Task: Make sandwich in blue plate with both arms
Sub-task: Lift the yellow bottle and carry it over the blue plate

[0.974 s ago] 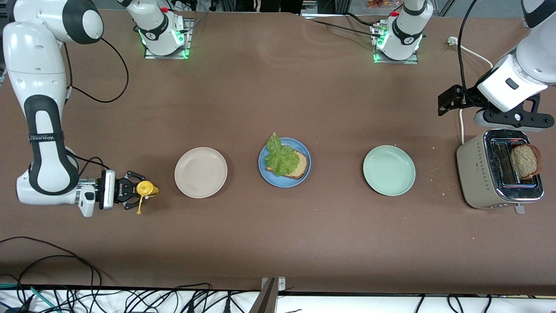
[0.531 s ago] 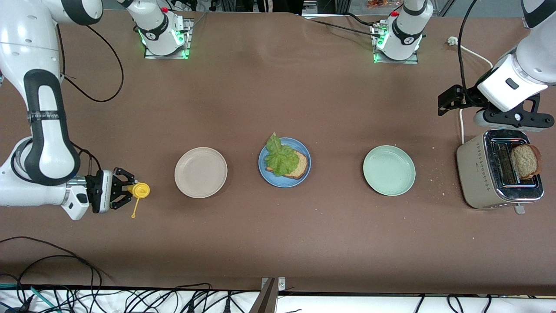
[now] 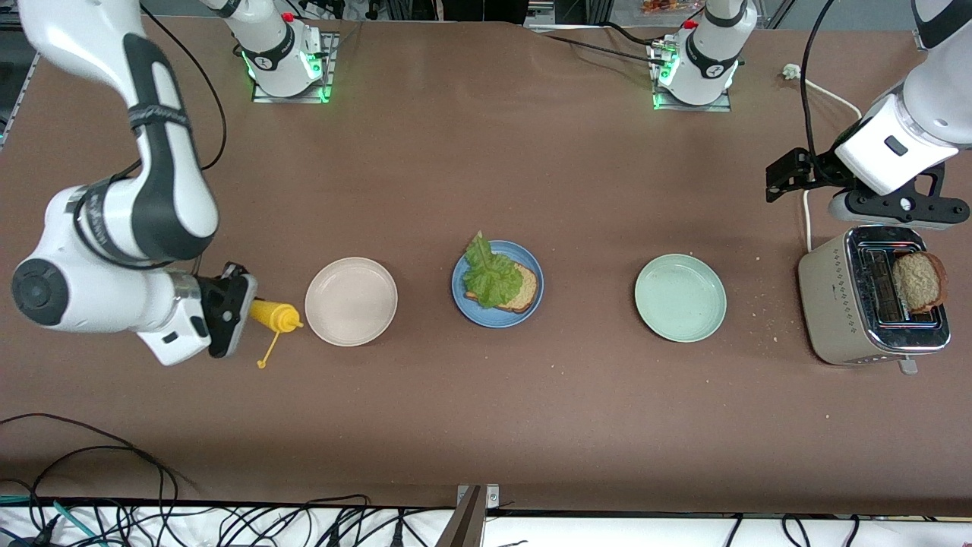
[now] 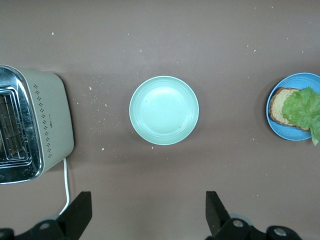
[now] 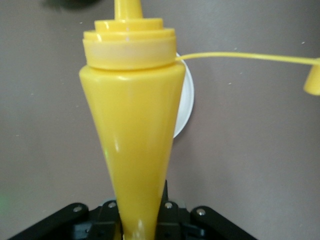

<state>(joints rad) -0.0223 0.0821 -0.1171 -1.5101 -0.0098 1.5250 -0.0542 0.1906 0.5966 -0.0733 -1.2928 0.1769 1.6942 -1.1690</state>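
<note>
The blue plate (image 3: 465, 305) (image 4: 280, 131) lies mid-table between two other plates. On it are a bread slice (image 3: 525, 290) (image 4: 278, 106) and a green lettuce leaf (image 3: 490, 275) (image 4: 302, 107) on top. A second bread slice (image 3: 919, 279) stands up in the toaster (image 3: 839, 304) (image 4: 50, 120). My right gripper (image 3: 241, 308) (image 5: 137, 220) is shut on a yellow squeeze bottle (image 3: 275, 314) (image 5: 130, 125). The bottle is tipped sideways, its nozzle toward the cream plate (image 3: 351, 301) (image 5: 186, 100). My left gripper (image 3: 896, 207) (image 4: 148, 215) hangs open and empty above the toaster.
A pale green plate (image 3: 680, 297) (image 4: 164, 110) sits between the blue plate and the toaster. The bottle's cap (image 3: 262, 365) (image 5: 312, 80) dangles on its tether. A white cord (image 3: 806, 216) runs from the toaster. Crumbs dot the table near the toaster.
My right arm has swung up and turned, carrying the yellow bottle toward the cream plate and tipping it onto its side. The left arm has not moved.
</note>
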